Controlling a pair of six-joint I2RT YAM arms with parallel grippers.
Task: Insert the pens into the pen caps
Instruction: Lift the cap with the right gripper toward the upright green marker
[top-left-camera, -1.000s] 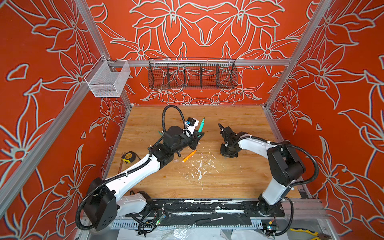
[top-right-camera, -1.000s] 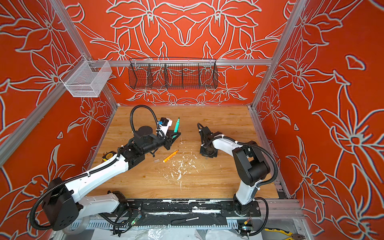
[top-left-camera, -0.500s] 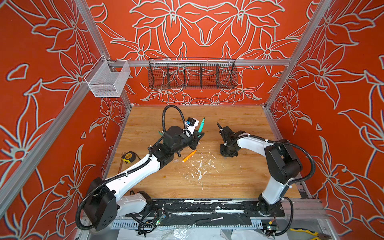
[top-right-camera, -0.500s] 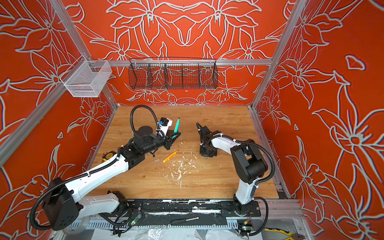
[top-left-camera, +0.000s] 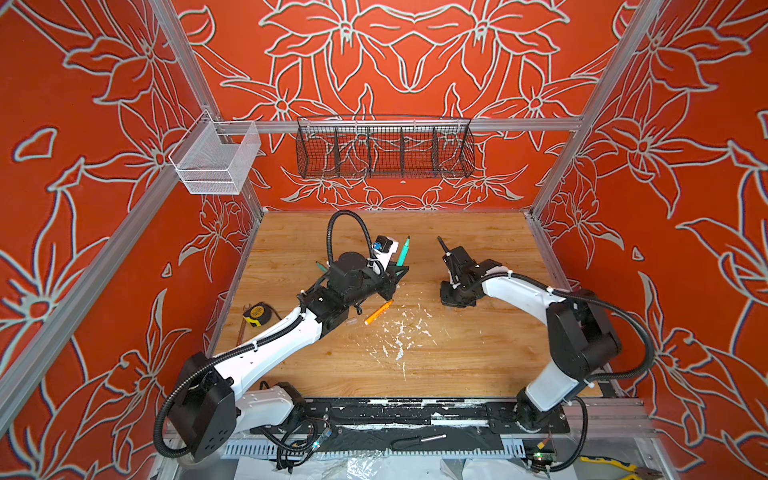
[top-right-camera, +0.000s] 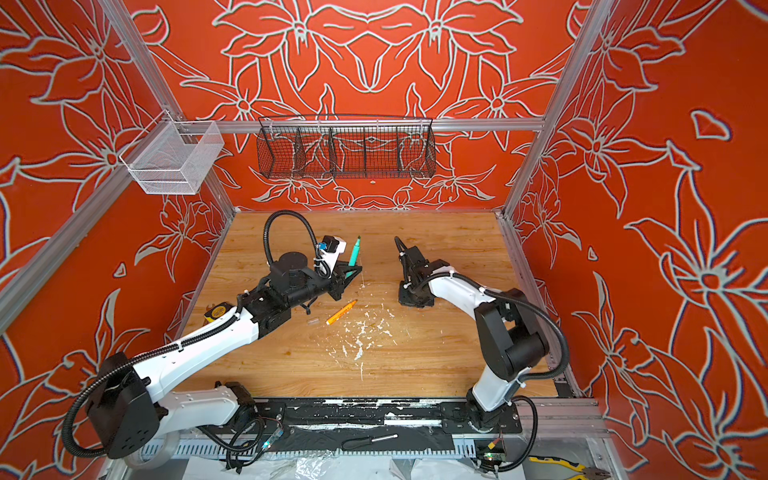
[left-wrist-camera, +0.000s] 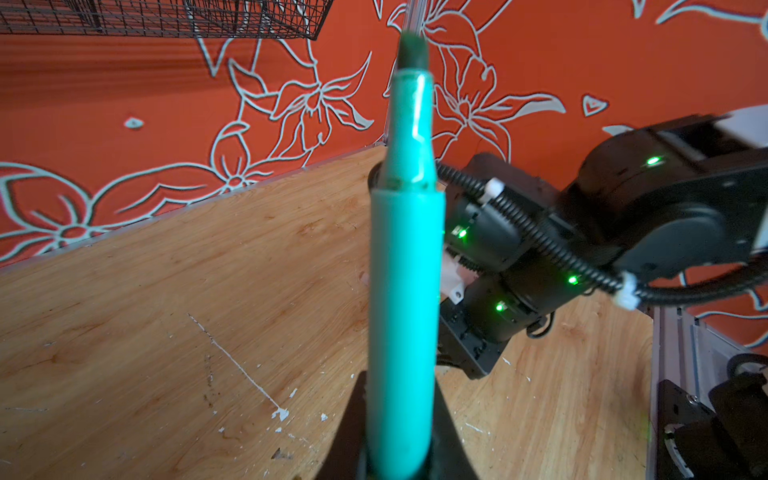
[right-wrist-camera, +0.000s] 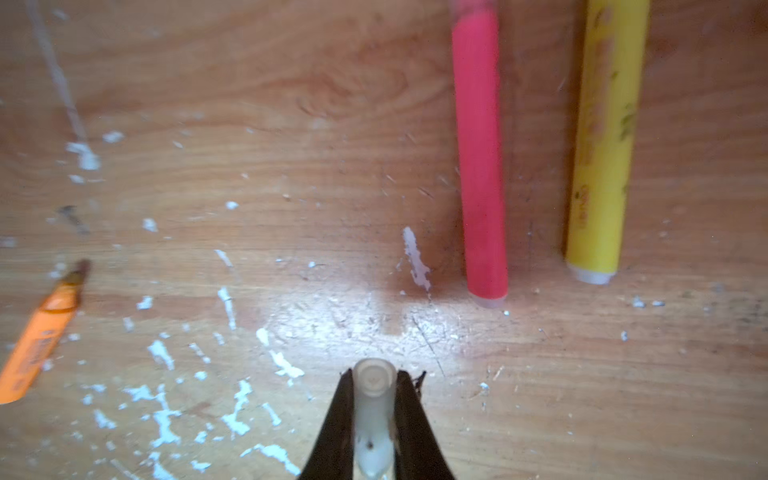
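Observation:
My left gripper (left-wrist-camera: 400, 384) is shut on a teal pen (left-wrist-camera: 405, 270), which tilts up with its dark tip highest, as both top views show (top-left-camera: 402, 252) (top-right-camera: 353, 254). The right gripper (right-wrist-camera: 374, 376) is shut on a clear pen cap (right-wrist-camera: 374, 395), low over the wood with the cap's closed end facing the board. Just beyond it lie a pink pen (right-wrist-camera: 478, 166) and a yellow pen (right-wrist-camera: 602, 145), side by side. An orange pen (top-left-camera: 378, 311) (right-wrist-camera: 37, 345) lies between the arms. A second clear cap (top-right-camera: 312, 321) rests beside it. Behind the left arm lies another teal pen (top-left-camera: 321, 266).
White paint flecks (top-left-camera: 399, 332) mark the table's middle. A yellow tape measure (top-left-camera: 257, 313) sits at the left edge. A black wire basket (top-left-camera: 384, 149) and a white mesh basket (top-left-camera: 216, 164) hang on the walls. A screwdriver (top-left-camera: 419, 440) lies on the front rail.
The right arm's elbow has shifted slightly while its wrist stays over the same spot, and its jaws have closed onto the cap. The left arm and its teal pen have not moved.

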